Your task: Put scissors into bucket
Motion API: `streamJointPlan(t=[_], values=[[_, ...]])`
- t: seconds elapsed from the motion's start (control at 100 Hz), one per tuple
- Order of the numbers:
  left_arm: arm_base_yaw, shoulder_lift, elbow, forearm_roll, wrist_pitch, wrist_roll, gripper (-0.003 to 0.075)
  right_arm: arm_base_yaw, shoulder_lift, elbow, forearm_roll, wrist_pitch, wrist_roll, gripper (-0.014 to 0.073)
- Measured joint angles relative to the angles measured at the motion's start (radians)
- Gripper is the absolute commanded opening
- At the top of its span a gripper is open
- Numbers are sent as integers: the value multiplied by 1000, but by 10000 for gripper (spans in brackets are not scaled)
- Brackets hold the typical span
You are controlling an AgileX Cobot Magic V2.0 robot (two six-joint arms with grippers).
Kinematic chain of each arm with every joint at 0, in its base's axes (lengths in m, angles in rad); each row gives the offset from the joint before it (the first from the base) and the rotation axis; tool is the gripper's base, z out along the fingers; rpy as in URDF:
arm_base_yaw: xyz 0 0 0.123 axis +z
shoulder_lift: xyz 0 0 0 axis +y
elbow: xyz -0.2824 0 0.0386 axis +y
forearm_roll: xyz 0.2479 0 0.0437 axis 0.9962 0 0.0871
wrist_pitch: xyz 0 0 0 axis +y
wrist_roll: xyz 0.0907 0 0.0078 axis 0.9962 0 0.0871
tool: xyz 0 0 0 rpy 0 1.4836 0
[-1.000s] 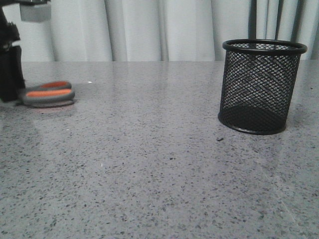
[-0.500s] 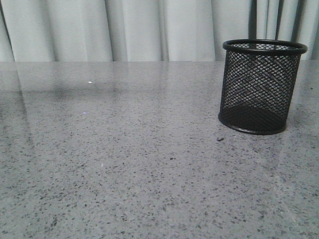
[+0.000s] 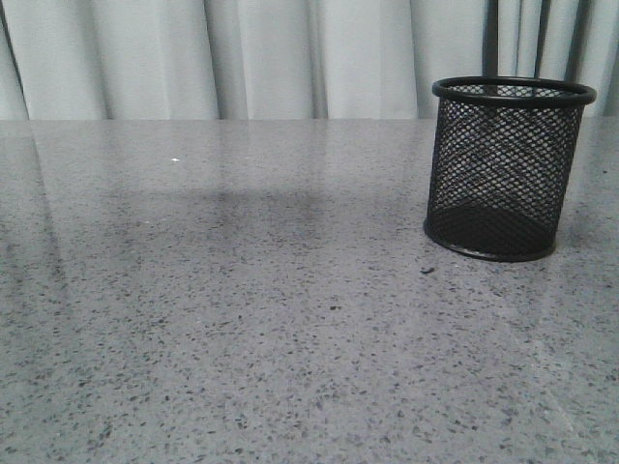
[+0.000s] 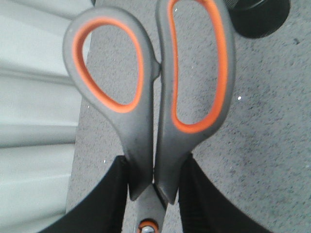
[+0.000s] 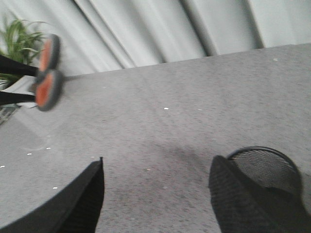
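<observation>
Scissors (image 4: 150, 97) sit clamped in the left hand (image 4: 154, 194), whose two dark fingers press either side of the shanks just below the grey, orange-lined handle loops; the orange pivot spot peeks out at the bottom edge of that wrist view. In the right wrist view they show as a blurred orange-and-grey shape in the upper left of the frame, off the counter (image 3: 251, 319). The front view shows neither hand nor scissors, only a soft shadow on the counter left of centre.

The bucket (image 3: 510, 169) stands upright at the right of the front view, apparently with nothing inside, and well apart from that shadow. The right hand (image 5: 158, 194) hangs spread wide and grasping nothing, with the bucket just beside its finger at the lower right of its view.

By my reading, the carry is the step in hand: the grasp is made and the drop is not yet done. The next move calls for passing the scissors to the right hand, closing it on them, and only then letting go with the left. Released off-centre, they could catch the rim and tip the light mesh cup.
</observation>
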Motion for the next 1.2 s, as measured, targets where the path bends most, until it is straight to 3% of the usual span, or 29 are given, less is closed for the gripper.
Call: streamJointPlan(t=[0.26,0.47,0.78,1.2], values=[[-294,0,-4,162,-25,-173,-11,0,23,-59,100,48,-30,412],[-456,0,-6,312,-71,-298,-11,0,23,-79,127,61,-30,412],[-530,35,-8,381,-110,-356,-11,0,23,-79,156,87,-33,412],[-538,53,-8,347,-182,-380,-11,0,51,-79,177,98,-68,412]])
